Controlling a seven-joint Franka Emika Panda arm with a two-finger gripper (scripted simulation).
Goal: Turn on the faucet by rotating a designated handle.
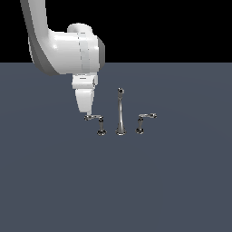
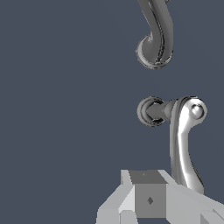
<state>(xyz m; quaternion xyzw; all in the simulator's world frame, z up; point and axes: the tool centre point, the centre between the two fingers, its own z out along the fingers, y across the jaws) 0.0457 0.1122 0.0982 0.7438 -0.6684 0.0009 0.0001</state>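
Note:
The faucet (image 1: 120, 113) is a small chrome set with a tall ball-tipped spout in the middle. The handle (image 1: 96, 120) stands at the exterior view's left of the spout, its thin arm pointing left. My gripper (image 1: 87, 111) points straight down with its tip at the free end of that arm; the fingers look closed together, with nothing between them. In the wrist view the handle (image 2: 183, 140) runs from its round-footed post (image 2: 151, 111) down to beside my fingers (image 2: 148, 199). The spout's base (image 2: 153, 52) shows beyond it.
The twin lever (image 1: 144, 121) stands at the exterior view's right of the spout, its arm pointing right. The set stands on a flat dark grey-blue floor (image 1: 54, 181). The white arm (image 1: 63, 45) hangs over the left side.

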